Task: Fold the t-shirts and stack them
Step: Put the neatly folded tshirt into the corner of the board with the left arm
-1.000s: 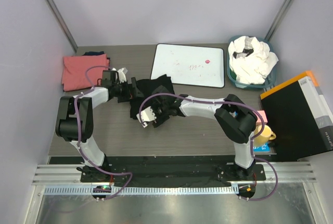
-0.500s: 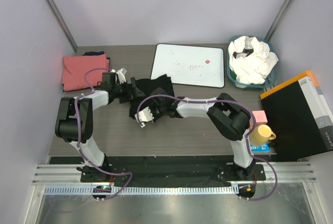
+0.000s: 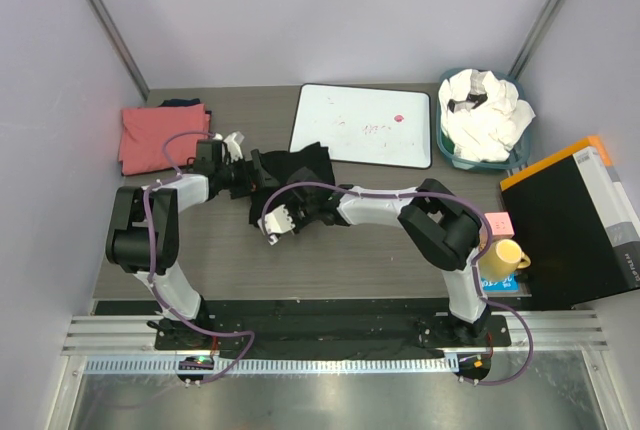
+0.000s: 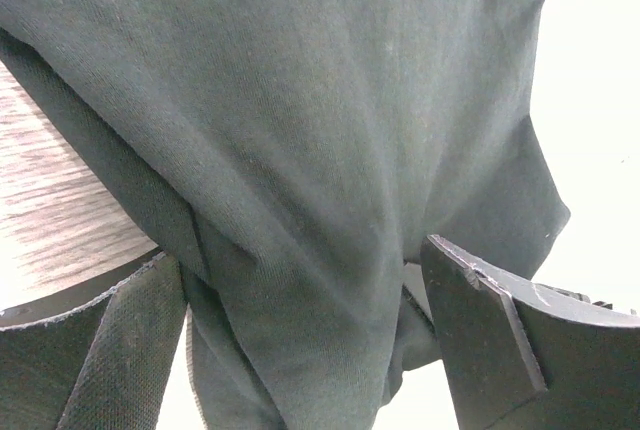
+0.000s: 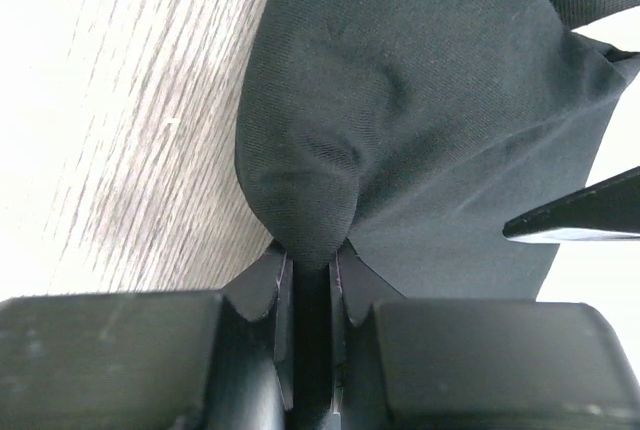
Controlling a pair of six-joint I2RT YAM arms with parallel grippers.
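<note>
A black t-shirt [image 3: 305, 162] lies crumpled on the wooden table just in front of the white board. My right gripper [image 3: 298, 213] is shut on a fold at its near edge; in the right wrist view the jaws [image 5: 310, 255] pinch a bulge of black cloth [image 5: 420, 120]. At the shirt's left edge, my left gripper [image 3: 256, 171] is open. In the left wrist view, black cloth [image 4: 300, 120] hangs between its wide-apart fingers [image 4: 110, 350], and the pads do not press it. A folded coral-pink t-shirt [image 3: 158, 138] lies at the far left. White t-shirts [image 3: 490, 110] fill a teal basket [image 3: 447, 150].
A flat white board [image 3: 365, 125] with a black rim lies behind the black shirt. At the right stand a large black box [image 3: 580, 220], a yellow cup [image 3: 503, 255] and a pink note [image 3: 498, 222]. Something dark [image 3: 182, 103] lies behind the coral-pink shirt.
My right gripper has shut on the black shirt's near fold and shifted slightly left. The left gripper has stayed at the shirt's left edge, jaws barely narrower.
</note>
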